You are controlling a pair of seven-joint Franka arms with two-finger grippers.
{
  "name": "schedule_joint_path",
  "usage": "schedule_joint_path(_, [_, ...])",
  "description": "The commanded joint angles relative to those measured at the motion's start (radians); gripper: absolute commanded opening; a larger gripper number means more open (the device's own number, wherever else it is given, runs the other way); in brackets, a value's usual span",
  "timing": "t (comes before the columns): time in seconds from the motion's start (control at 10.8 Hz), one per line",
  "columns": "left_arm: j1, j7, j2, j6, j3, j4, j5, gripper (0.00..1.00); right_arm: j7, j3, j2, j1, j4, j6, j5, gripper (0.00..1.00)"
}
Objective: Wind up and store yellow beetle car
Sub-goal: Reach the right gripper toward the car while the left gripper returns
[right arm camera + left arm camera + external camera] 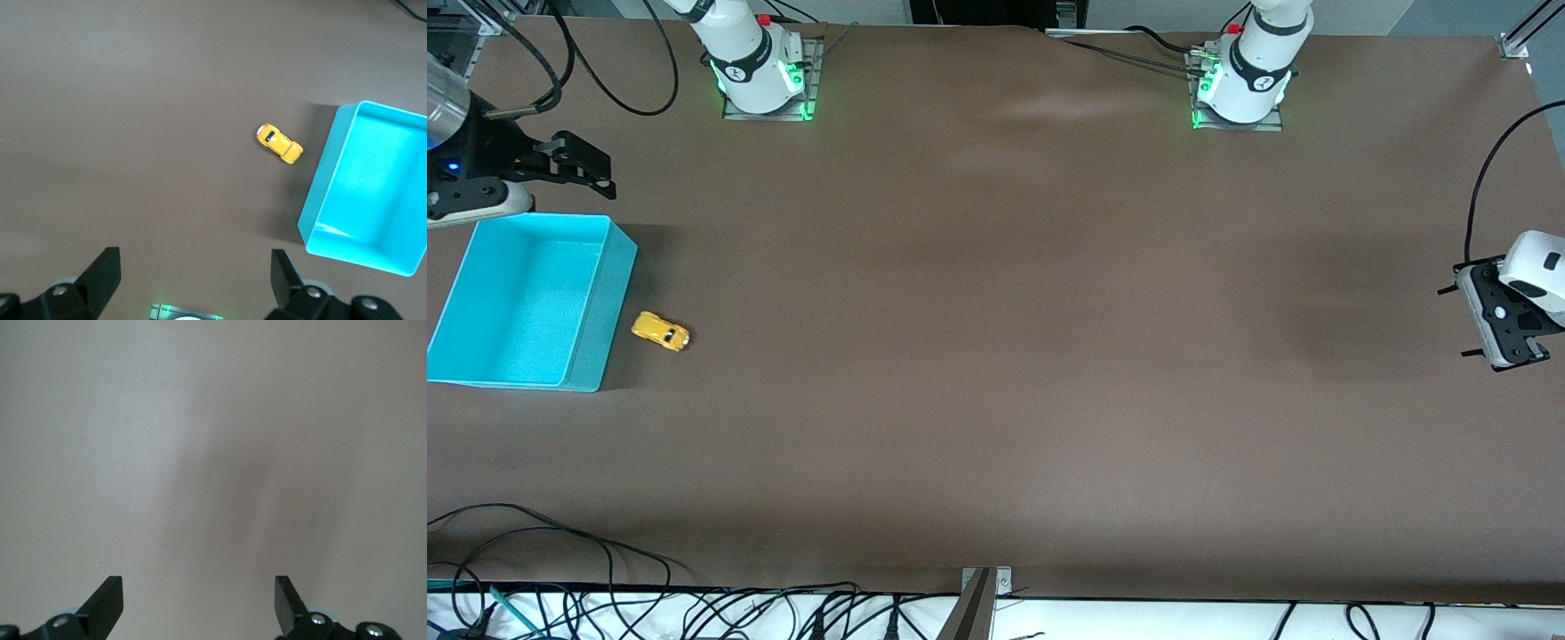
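I am just starting: the yellow beetle car (pixel 660 332) is sitting on the desk (pixel 996 356) beside the blue bin (pixel 618 302), probably empty. Both pincers are spread wide, the right pincer (pixel 587 173) hanging near the bin, the left pincer (pixel 199 600) moving. Next I am needing the right one down over the car.

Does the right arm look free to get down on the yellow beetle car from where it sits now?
Probably yes. The right claw is open above the table by the turquoise bin, and the yellow beetle car stands uncovered beside the bin, apart from its wall.
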Motion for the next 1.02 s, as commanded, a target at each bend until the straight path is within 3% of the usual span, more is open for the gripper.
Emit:
schedule_joint_path(0.0, [-0.006,-0.141,-0.017,-0.148,-0.059,0.074,-0.023,1.0,-0.006,0.0,0.017,0.022,0.009,-0.013,-0.013,1.0])
schedule_joint_path(0.28, [-0.006,-0.465,-0.023,-0.333,-0.203,0.168,-0.026,1.0,-0.008,-0.003,0.017,0.022,0.011,-0.004,-0.007,1.0])
schedule_joint_path(0.56, [-0.003,-0.728,-0.063,-0.407,-0.304,0.164,-0.056,1.0,-0.004,-0.009,0.041,0.01,0.011,-0.001,-0.002,1.0])
schedule_joint_path(0.65, [-0.03,-0.825,-0.121,-0.407,-0.295,0.127,-0.097,1.0,-0.004,-0.011,0.051,0.009,0.008,0.013,-0.005,1.0])
schedule_joint_path(0.84, [-0.306,-0.994,-0.186,-0.408,-0.07,0.113,-0.118,1.0,-0.038,-0.011,0.095,0.009,0.002,0.016,-0.014,1.0])
schedule_joint_path(0.93, [-0.356,-0.999,-0.203,-0.407,-0.011,0.115,-0.18,1.0,-0.043,-0.011,0.098,0.007,0.0,0.018,-0.016,1.0])
